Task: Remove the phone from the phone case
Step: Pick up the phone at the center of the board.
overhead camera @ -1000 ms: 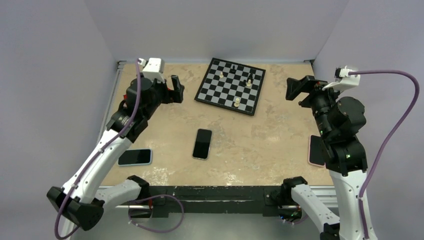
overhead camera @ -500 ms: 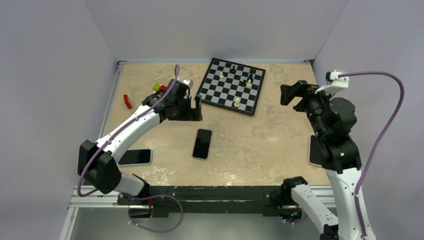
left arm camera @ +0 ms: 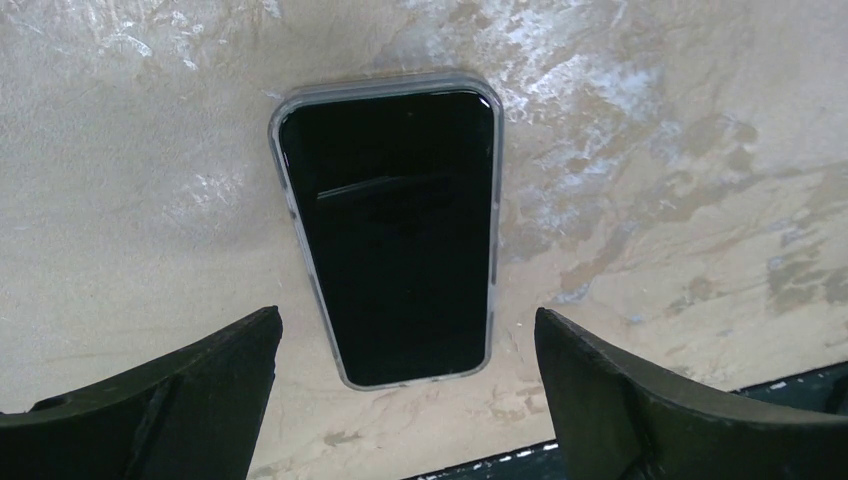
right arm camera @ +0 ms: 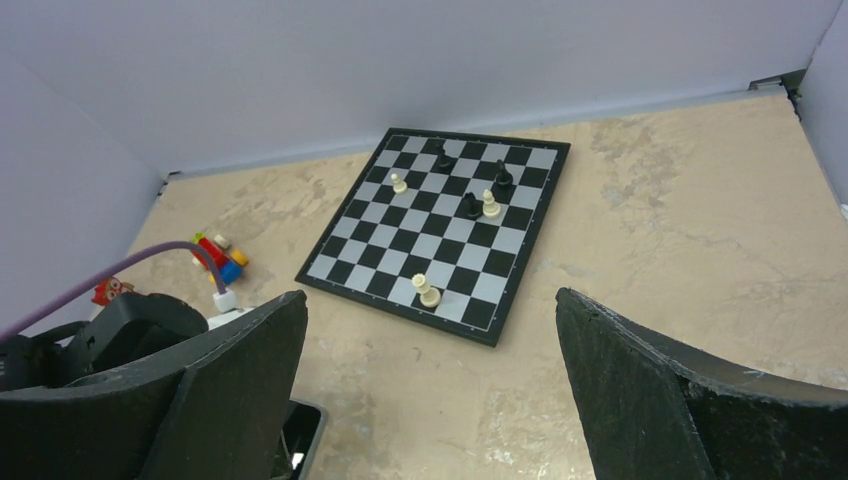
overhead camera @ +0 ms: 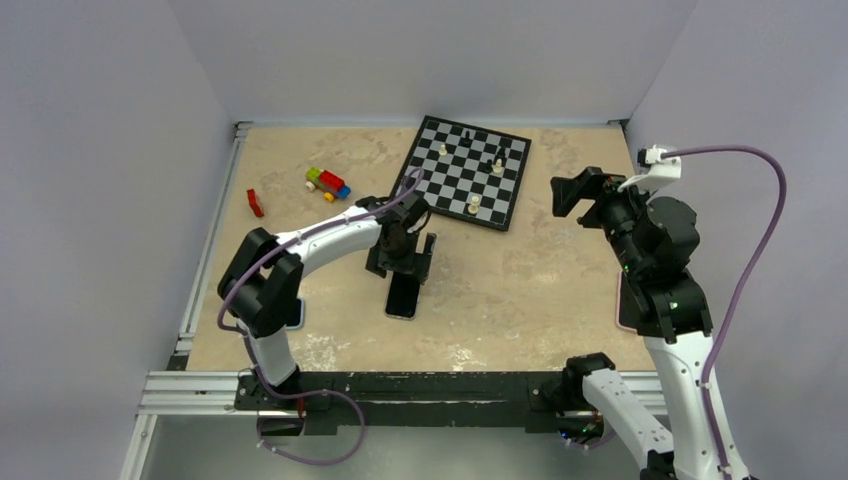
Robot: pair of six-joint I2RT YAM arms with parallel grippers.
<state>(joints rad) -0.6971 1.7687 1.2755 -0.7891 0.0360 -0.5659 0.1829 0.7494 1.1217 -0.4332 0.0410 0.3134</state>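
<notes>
A black phone in a clear case (overhead camera: 402, 297) lies face up and flat in the middle of the table. It also shows in the left wrist view (left arm camera: 390, 235). My left gripper (overhead camera: 405, 260) hangs open just above the phone's far end, and its two fingers straddle that end without touching it (left arm camera: 405, 335). My right gripper (overhead camera: 572, 191) is open and empty, held high over the right side of the table. In the right wrist view (right arm camera: 430, 300) it faces the chessboard, and a corner of the phone (right arm camera: 298, 432) shows at the lower left.
A chessboard (overhead camera: 462, 170) with a few pieces lies at the back (right arm camera: 440, 225). A toy car of bricks (overhead camera: 328, 183) and a red piece (overhead camera: 255, 202) sit at the back left. A pink phone (overhead camera: 620, 300) lies at the right edge. A light-blue phone (overhead camera: 298, 312) is mostly hidden behind my left arm.
My left arm has swung from the back left to the table's middle and lowered over the phone. My right gripper has drifted a little to the left.
</notes>
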